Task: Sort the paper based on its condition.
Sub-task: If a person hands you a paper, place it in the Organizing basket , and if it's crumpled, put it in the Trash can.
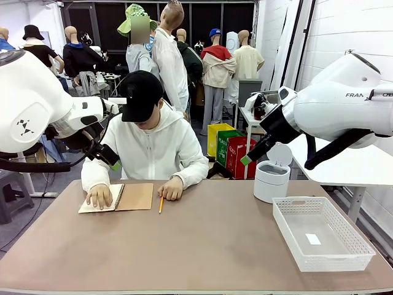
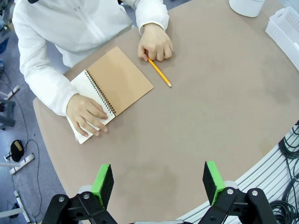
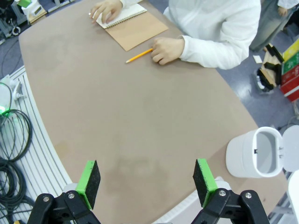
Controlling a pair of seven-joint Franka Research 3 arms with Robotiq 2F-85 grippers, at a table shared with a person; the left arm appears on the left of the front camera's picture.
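- Fingers (image 2: 103, 183) of left gripper (image 2: 159, 181) and right gripper (image 3: 147, 179) spread wide, empty, over the table (image 2: 215, 121).
- Paper (image 2: 80, 86) at far left corner, pinned under a person's hand (image 2: 86, 113), touching brown notebook (image 2: 122, 77); pencil (image 2: 160, 73) just beside that.

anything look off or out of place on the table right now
Nothing stands out. The brown-covered spiral notebook lies open and flat under the person's hand, the yellow pencil lies beside it, the round white bin stands upright with its lid up, and the white mesh basket sits level.
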